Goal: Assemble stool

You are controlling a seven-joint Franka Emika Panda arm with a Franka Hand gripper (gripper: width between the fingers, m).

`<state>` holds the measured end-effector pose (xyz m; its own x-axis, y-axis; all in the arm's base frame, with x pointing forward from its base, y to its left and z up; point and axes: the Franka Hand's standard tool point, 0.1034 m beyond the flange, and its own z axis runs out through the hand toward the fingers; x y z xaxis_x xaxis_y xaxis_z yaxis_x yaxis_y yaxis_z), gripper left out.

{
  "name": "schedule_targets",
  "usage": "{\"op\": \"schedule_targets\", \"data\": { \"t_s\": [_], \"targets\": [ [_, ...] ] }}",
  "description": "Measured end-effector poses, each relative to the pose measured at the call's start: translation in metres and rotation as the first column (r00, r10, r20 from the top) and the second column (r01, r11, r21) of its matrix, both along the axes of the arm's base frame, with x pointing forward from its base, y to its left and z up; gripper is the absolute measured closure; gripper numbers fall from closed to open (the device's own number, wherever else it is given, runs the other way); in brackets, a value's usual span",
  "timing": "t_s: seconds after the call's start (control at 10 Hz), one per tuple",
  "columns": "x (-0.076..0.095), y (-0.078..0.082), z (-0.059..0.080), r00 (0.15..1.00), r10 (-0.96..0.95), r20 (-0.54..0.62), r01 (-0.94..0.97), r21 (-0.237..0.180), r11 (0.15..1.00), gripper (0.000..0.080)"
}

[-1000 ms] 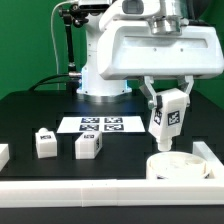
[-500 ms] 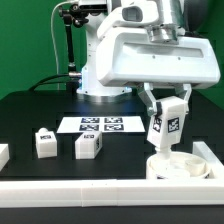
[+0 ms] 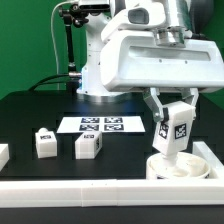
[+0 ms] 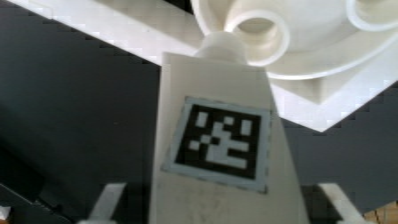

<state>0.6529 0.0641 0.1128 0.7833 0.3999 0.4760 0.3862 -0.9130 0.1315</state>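
My gripper (image 3: 176, 110) is shut on a white block leg (image 3: 177, 130) with a black-and-white tag. It holds the leg tilted in the air, with the leg's lower end just over the round white seat (image 3: 180, 166) at the exterior view's front right. In the wrist view the leg (image 4: 217, 130) fills the middle between my fingers (image 4: 107, 200), and its far end points at a socket of the seat (image 4: 302, 40). Two more legs (image 3: 44, 142) (image 3: 88, 145) lie loose on the black table at the exterior view's left.
The marker board (image 3: 100, 125) lies flat behind the loose legs. A long white border rail (image 3: 100, 190) runs along the front, and another (image 3: 208, 152) stands right of the seat. A white piece (image 3: 3, 155) shows at the left edge. The robot's base stands behind.
My gripper has moved toward the exterior view's right with the leg. The leg is still tilted and sits lower over the seat.
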Motion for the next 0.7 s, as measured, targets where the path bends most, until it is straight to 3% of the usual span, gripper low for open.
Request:
{"op": "schedule_targets", "data": {
  "t_s": [0.5,0.7],
  "targets": [
    [-0.002,0.022,-0.012,1.000,0.030,-0.009,-0.030,0.004,1.000,0.0472],
    [-0.003,0.020,-0.015,0.999,0.030,-0.014,-0.030,0.002,1.000,0.0472]
  ]
}}
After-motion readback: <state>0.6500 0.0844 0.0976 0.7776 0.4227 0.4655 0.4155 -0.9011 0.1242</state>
